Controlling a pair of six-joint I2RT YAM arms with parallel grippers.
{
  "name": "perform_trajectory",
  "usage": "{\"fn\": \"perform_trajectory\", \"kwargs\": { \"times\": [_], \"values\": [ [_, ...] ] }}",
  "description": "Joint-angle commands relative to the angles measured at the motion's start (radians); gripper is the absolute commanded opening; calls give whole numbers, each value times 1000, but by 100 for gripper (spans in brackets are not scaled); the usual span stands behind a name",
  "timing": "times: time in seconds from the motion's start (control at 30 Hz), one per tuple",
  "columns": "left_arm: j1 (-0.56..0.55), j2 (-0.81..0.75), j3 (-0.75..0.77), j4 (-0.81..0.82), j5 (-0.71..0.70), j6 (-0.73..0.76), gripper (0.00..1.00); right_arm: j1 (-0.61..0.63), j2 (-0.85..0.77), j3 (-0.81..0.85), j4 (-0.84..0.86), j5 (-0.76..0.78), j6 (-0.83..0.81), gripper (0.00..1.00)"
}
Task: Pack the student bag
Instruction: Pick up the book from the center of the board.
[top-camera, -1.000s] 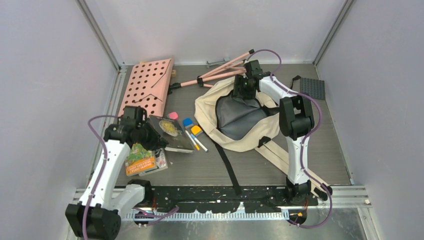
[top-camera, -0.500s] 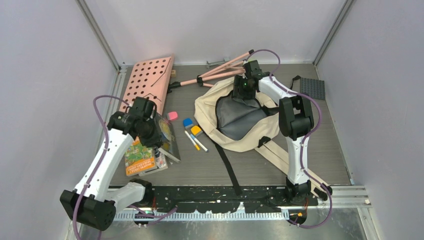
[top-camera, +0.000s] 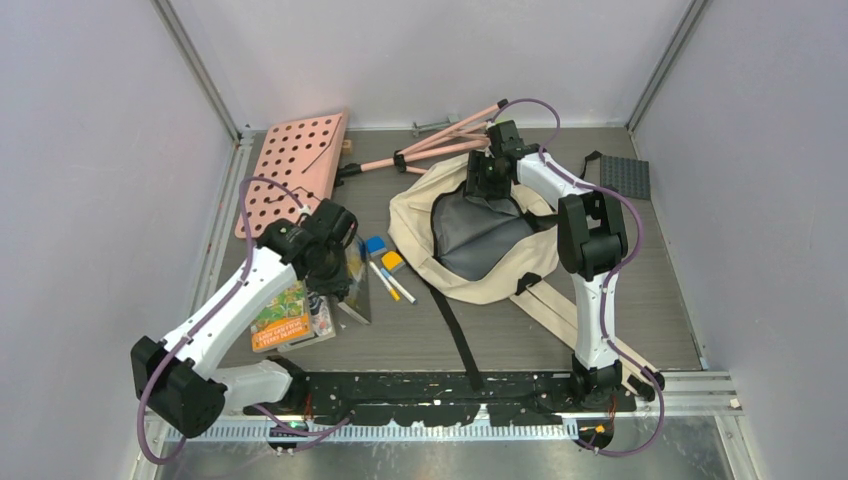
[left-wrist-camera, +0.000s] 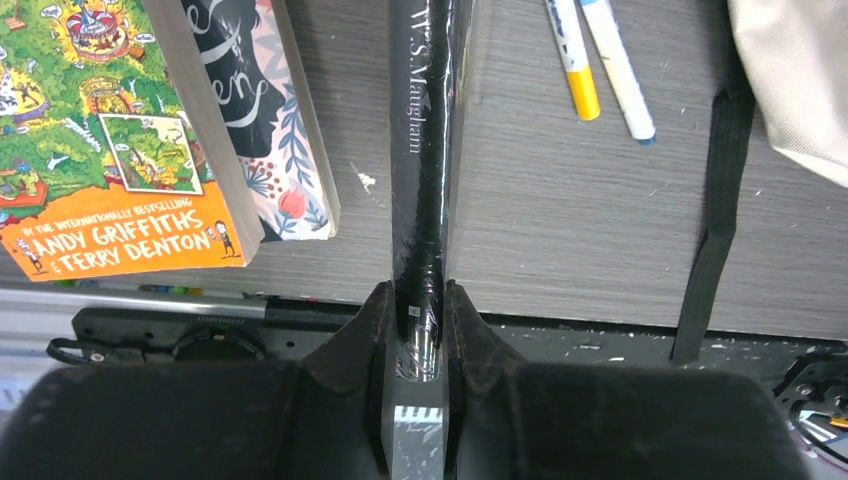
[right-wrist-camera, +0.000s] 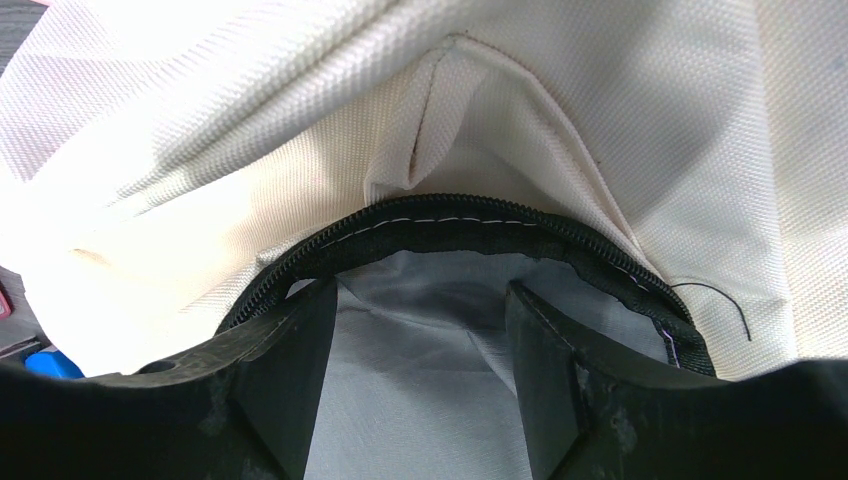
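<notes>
Your student bag (top-camera: 412, 228) lies flat just right of centre, toward the far side. It is a soft cream-beige cloth backpack. You can see its mouth gaping upward, showing the grey lining (top-camera: 478, 238), with a black zipper (right-wrist-camera: 450, 212) arching along the far rim. A black webbing strap (top-camera: 458, 338) trails toward the near edge, and cream shoulder straps (top-camera: 552, 308) run near-right.

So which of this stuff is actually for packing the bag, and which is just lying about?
For the job, probably: student bag, right gripper at its opening; black book in the left gripper; orange book; floral book; markers.

Just lying about, it seems: pink perforated board; pink folding stand; dark grey plate.
</notes>
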Motion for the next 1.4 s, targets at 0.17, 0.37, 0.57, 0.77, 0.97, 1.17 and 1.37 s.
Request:
{"fn": "perform_trajectory", "kwargs": {
  "times": [0.17, 0.37, 0.57, 0.77, 0.97, 1.17, 1.37],
  "values": [
    [-3, -34, -82, 191, 53, -23, 20, 8, -25, -4, 13, -5, -7, 68],
    [-3, -36, -135, 301, 75, -58, 32, 8, -27, -7, 15, -8, -5, 68],
    [-3, -22, -142, 355, 54, -64, 36, 8, -26, -13, 15, -10, -6, 68],
    [-3, -11, -159, 432, 44, -80, 37, 8, -25, -8, 15, -7, -10, 68],
    [-3, 10, -167, 536, 18, -117, 38, 8, -21, -6, 10, -7, -12, 68],
    [-2, 49, -153, 611, -21, -129, 39, 8, -20, -2, 5, -7, -14, 68],
    [22, 87, -154, 653, -14, -144, 42, 9, -18, -2, 2, -4, -16, 68]
  ]
}}
